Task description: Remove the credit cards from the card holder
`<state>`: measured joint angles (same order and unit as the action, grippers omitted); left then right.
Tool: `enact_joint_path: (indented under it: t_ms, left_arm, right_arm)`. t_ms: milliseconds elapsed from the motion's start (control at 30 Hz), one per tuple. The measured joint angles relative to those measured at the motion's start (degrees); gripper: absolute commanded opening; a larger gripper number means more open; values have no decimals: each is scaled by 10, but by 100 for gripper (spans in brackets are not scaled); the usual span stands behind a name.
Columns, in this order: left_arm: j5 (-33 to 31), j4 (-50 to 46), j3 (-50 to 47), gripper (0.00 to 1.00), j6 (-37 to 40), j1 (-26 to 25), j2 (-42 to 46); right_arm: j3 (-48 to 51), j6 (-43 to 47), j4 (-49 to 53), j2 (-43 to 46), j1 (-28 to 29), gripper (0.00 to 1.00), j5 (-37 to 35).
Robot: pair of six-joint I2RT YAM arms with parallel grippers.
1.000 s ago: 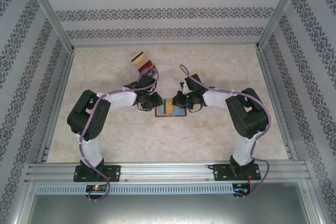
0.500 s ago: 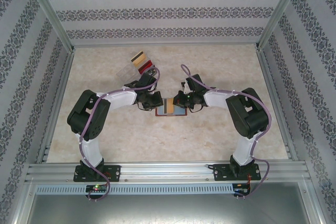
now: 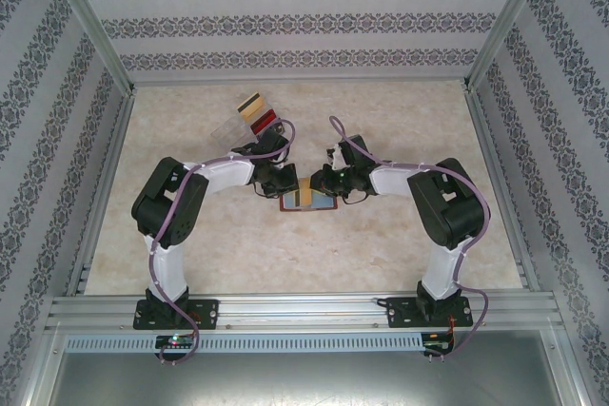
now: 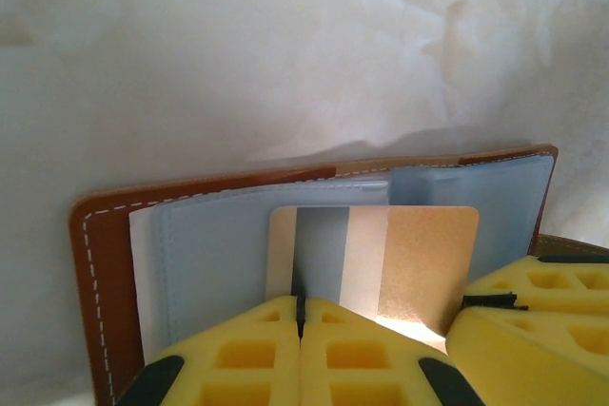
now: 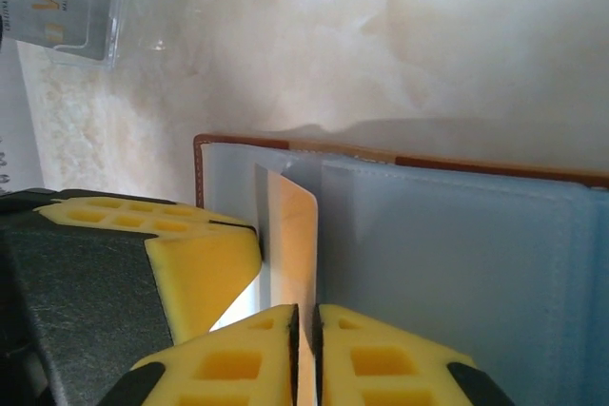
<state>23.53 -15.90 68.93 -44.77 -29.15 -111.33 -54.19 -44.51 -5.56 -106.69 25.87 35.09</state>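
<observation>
Marbled table [image 3: 428, 235], card holder [image 3: 325, 204] mid-table: left gripper [image 4: 301, 303] shut against the gold card [image 4: 409, 254], right gripper [image 5: 305, 316] narrow at its edge (grip unclear); pull straight, not twisting.

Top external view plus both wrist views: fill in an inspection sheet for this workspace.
Surface: pale marble-pattern tabletop, no spills seen.
Job's things: brown card holder lies open at the centre. A gold card stands over its blue sleeves. A tan striped card, a red card and a clear VIP card lie grouped beyond the left arm.
Clutter: nothing seen.
Grippers: left gripper is shut, tips at the gold card's face. Right gripper is slightly open at that card's edge.
Cables: purple cables run along both arms.
Surroundings: patterned walls, aluminium frame.
</observation>
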Motion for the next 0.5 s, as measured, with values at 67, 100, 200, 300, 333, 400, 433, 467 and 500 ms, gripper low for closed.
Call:
enact_joint_path:
  t_ms: [67,100,200,300,333,400,433,467,500]
  left_arm:
    - [0,0,0,6,0,0,0]
    - [0,0,0,7,0,0,0]
    - [0,0,0,7,0,0,0]
    - [0,0,0,8,0,0,0]
    - [0,0,0,8,0,0,0]
    - [0,0,0,10,0,0,0]
    - [0,0,0,11,0,0,0]
    - [0,0,0,15,0,0,0]
    - [0,-1,0,19,0,0,0]
  right_arm:
    - [0,-2,-5,-1,0,20,4]
    - [0,-2,-7,-2,0,20,6]
    - [0,-4,-14,-11,0,20,11]
    - [0,-6,-18,-18,2,18,17]
    - [0,-6,-20,-18,2,16,18]
    - [0,-7,-20,-18,2,9,19]
    - [0,-9,-20,-18,2,7,19]
    - [0,-8,-20,-18,1,3,19]
    - [0,-7,-21,-16,1,1,18]
